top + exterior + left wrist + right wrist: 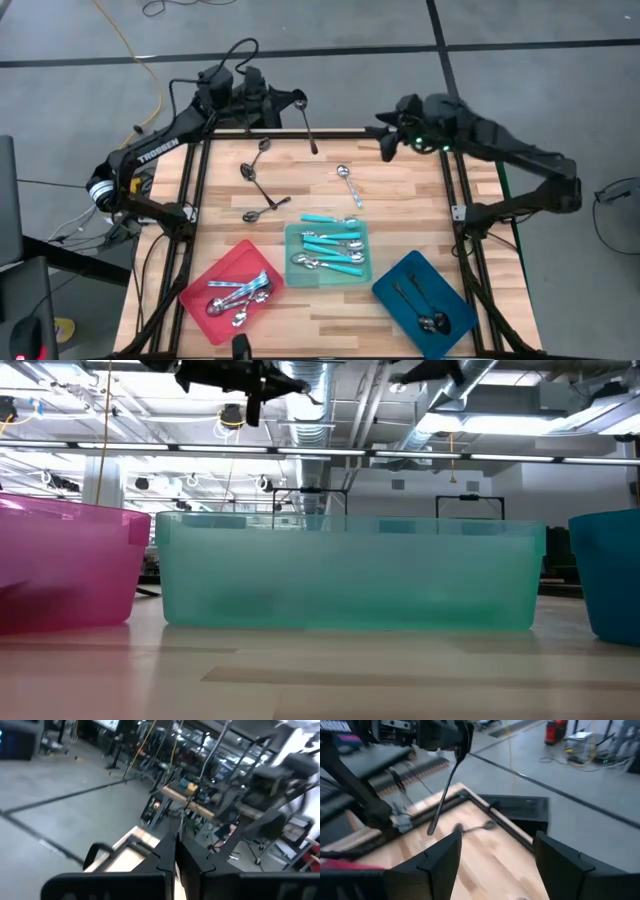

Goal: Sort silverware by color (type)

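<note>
A dark spoon (308,124) is dangling above the far edge of the wooden tabletop (400,215), clenched at its bowl end by the left end effector (290,100), whose fingers (172,851) are pressing together in the left wrist view. The handle is hanging down and angling toward the tabletop; the right wrist view is catching the same spoon (446,787) slanting in mid-air over the boards.

The right end effector (388,143) is waiting over the far edge, just right of the middle, with its fingers (440,857) standing wide apart and gripping nothing.

Three more dark spoons (257,182) are lying loose on the left part of the tabletop, and a shiny silver spoon (348,185) is resting alone near the middle. Along the near edge, a red tray (205,283) is holding shiny silver spoons (240,297), a teal tray (292,262) in the centre is holding turquoise-handled spoons (335,250), and a blue tray (395,292) on the right is holding dark spoons (428,315). In the low view the trays are filling the frame side by side, their contents hidden behind the walls.
</note>
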You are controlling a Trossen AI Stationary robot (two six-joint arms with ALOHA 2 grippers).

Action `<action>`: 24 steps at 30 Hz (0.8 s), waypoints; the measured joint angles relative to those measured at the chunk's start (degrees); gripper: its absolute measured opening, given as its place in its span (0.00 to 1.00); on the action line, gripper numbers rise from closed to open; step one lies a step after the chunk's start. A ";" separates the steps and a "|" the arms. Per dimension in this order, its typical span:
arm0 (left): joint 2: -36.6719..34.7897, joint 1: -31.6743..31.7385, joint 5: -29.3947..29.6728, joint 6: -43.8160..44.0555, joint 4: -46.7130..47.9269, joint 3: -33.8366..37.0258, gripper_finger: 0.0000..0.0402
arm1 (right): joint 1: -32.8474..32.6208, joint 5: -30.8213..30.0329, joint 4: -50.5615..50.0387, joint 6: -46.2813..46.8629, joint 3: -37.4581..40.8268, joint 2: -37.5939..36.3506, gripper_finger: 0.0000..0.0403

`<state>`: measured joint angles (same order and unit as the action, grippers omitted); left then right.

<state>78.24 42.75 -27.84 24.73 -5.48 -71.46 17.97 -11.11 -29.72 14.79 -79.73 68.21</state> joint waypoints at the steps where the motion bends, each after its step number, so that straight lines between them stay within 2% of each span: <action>1: 0.00 -0.19 0.00 -0.49 -1.06 0.00 0.00 | 0.23 0.93 3.80 0.92 2.41 -0.02 0.66; 5: 0.00 -0.67 -1.37 -4.33 -6.04 0.00 0.00 | 1.55 2.65 14.54 6.00 7.17 1.65 0.66; 9: 0.18 -0.83 -2.92 -6.37 -10.16 0.00 0.00 | 3.86 6.90 17.00 8.77 7.17 3.87 0.66; 13: 1.38 -2.06 -3.80 -4.30 -11.25 0.00 0.00 | 4.56 12.19 20.39 8.75 7.18 4.26 0.66; 17: 2.16 -4.23 -6.42 -5.97 -11.65 0.00 0.00 | 3.36 12.74 21.47 7.68 7.15 4.26 0.66; 24: 2.45 -5.88 -2.30 -9.14 -13.59 0.00 0.00 | 1.01 12.82 22.72 7.76 7.15 4.22 0.66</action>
<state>80.68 36.86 -30.13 15.60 -19.07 -71.46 18.98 1.72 -7.01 22.55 -72.58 72.42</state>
